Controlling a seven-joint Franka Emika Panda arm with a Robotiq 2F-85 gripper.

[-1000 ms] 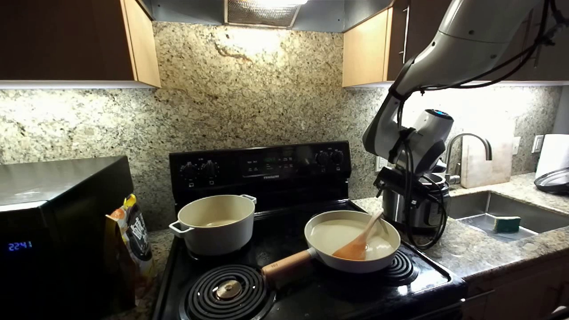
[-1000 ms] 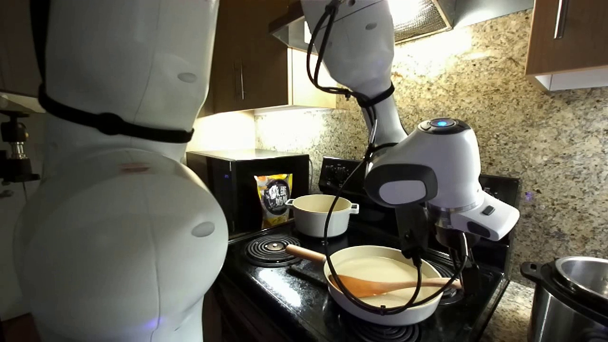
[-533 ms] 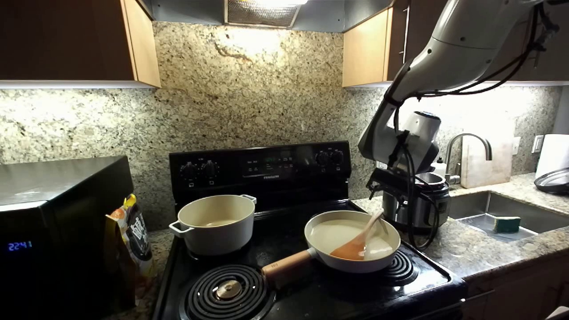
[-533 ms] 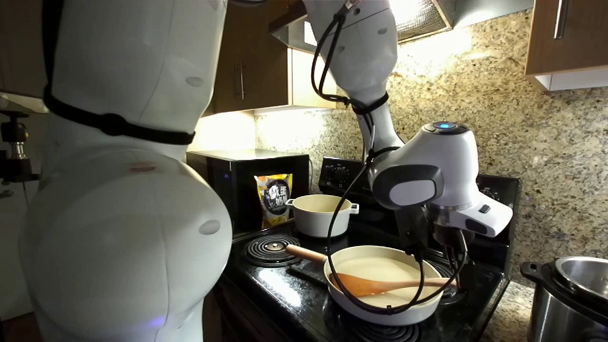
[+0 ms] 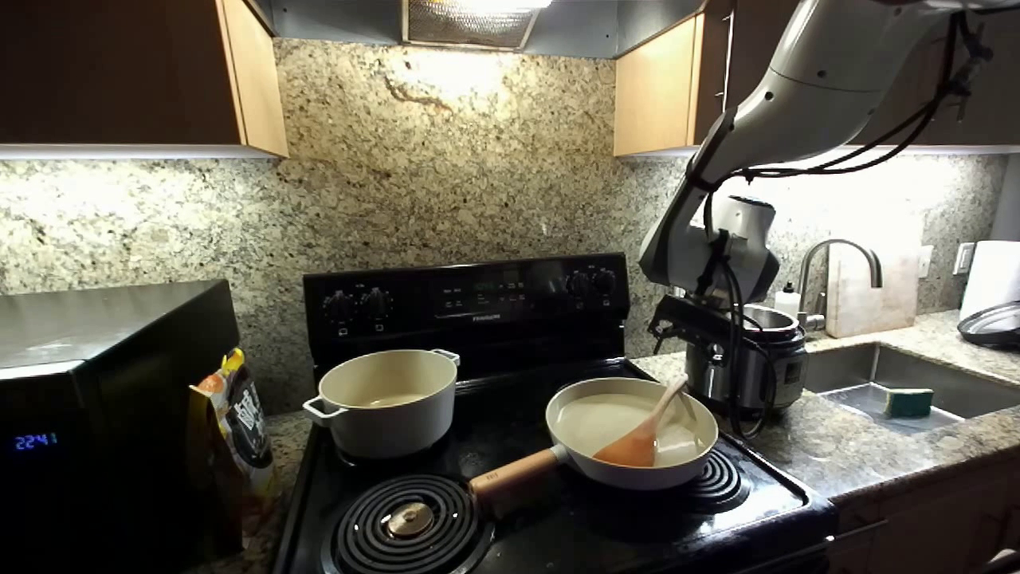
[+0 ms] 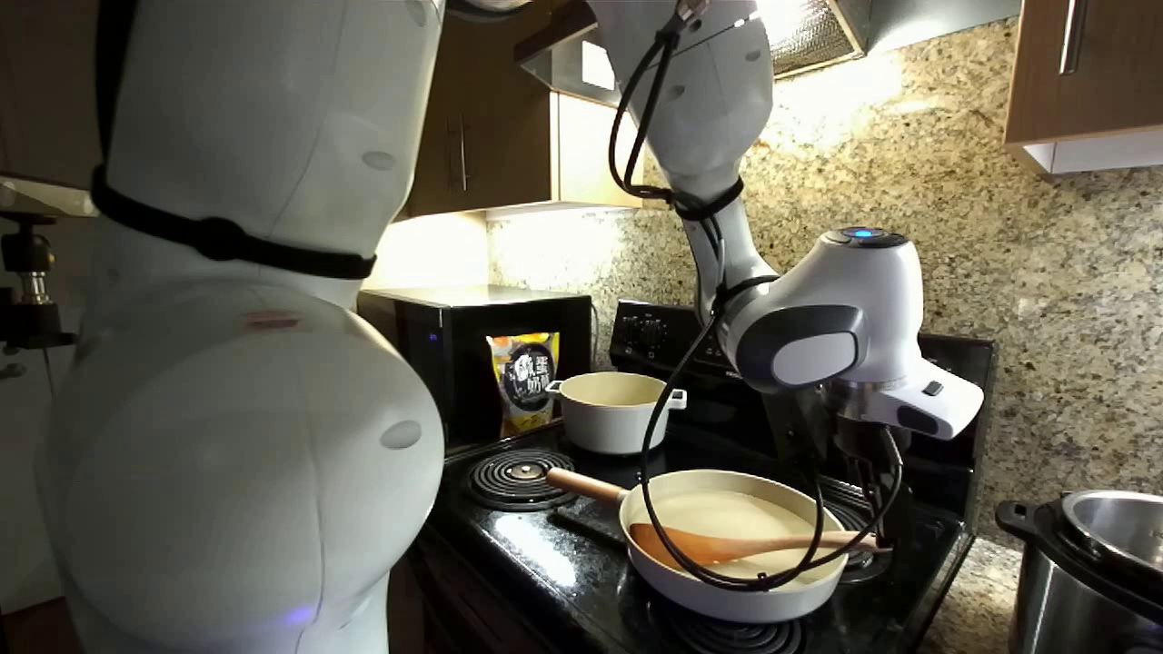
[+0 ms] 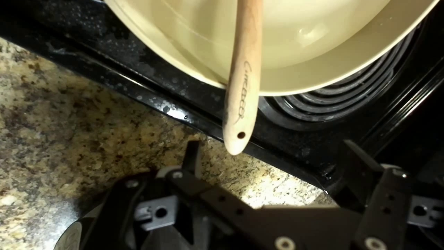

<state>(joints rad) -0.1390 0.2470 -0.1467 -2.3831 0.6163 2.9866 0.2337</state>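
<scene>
Above the edge of the stove (image 5: 574, 534), my claw (image 7: 270, 152), spread wide with nothing in it, has just moved a little on the level. The wooden spoon (image 6: 700, 548) has hardly moved. It leans in the pan (image 5: 637, 477), its handle end poking out past the rim. In the wrist view, that end shows between the claw's two sides. So the spoon is close, but I don't hold it.

Blk stovetop (image 5: 574, 530) carries pot (image 5: 394, 430) & pan (image 5: 647, 477), w/ cooker (image 6: 1058, 595) on granite ctr (image 5: 829, 446) alongside.
</scene>
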